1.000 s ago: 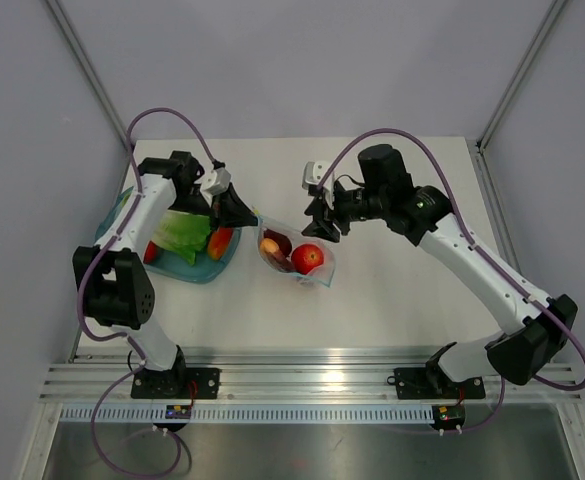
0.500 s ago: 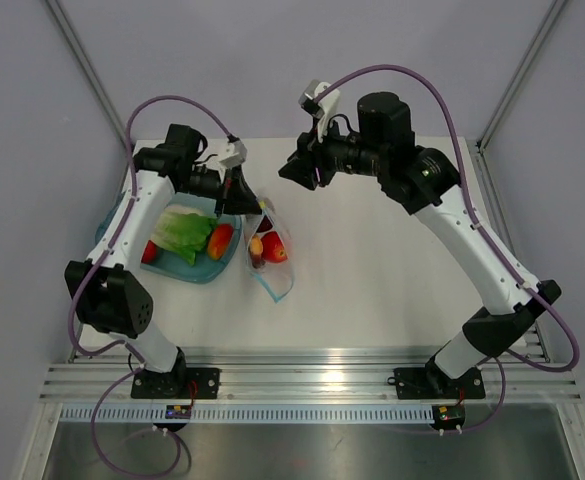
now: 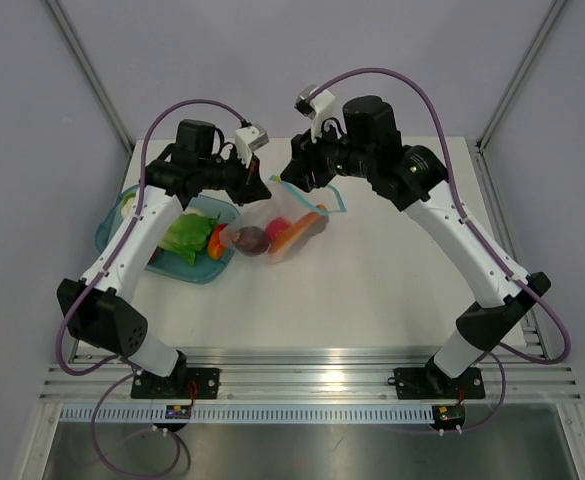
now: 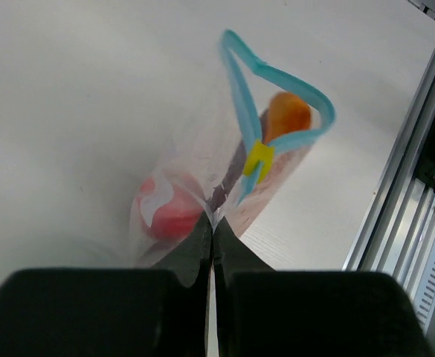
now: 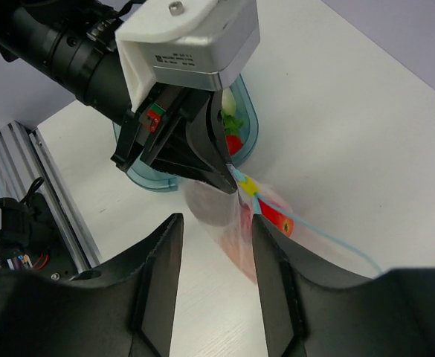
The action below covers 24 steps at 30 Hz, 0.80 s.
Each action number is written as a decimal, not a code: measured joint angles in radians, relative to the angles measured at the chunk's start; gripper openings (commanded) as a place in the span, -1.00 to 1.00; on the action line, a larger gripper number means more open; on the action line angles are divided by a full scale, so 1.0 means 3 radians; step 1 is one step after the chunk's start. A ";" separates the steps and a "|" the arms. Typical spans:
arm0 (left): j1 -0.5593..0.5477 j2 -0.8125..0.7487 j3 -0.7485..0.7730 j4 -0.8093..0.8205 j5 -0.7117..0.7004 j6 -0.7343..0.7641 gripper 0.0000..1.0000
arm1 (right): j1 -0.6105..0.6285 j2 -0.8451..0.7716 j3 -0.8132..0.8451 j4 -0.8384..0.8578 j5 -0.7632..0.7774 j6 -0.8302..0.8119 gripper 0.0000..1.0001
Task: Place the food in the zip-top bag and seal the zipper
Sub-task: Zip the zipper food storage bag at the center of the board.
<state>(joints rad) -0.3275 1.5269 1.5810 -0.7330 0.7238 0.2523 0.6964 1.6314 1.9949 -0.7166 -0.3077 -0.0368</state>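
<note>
The zip-top bag (image 3: 287,210) is hanging over the table from the left gripper (image 4: 212,223), whose jaws are clamping one corner, food (image 3: 252,240) inside. The zipper (image 4: 239,89) is gaping, running away from that pinch; the right gripper (image 5: 216,222) is hovering nearest, partly open, empty.

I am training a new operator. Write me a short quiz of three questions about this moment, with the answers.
1. True or false: the left gripper is shut on the zip-top bag.
2. Which colour is the slider on the zipper? A. yellow B. black C. white
3. Fill in: the right gripper is ____.
Key: 1 true; 2 A; 3 open.
</note>
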 measured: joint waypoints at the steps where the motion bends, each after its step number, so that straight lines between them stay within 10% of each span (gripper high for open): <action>1: 0.0000 0.0000 0.0001 0.0015 -0.0018 -0.0041 -1.00 | 0.0004 0.0022 0.0014 -0.0027 0.0015 0.0011 0.00; 24: 0.0000 -0.0292 -0.0122 0.0051 0.0155 -0.0095 -1.00 | -0.0041 0.0128 -0.0546 0.0202 -0.0707 -0.1185 0.03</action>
<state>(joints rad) -0.3275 1.4391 1.5444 -0.7177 0.7704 0.2237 0.6842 1.6699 1.8313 -0.6559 -0.5198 -0.3923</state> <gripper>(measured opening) 0.002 0.518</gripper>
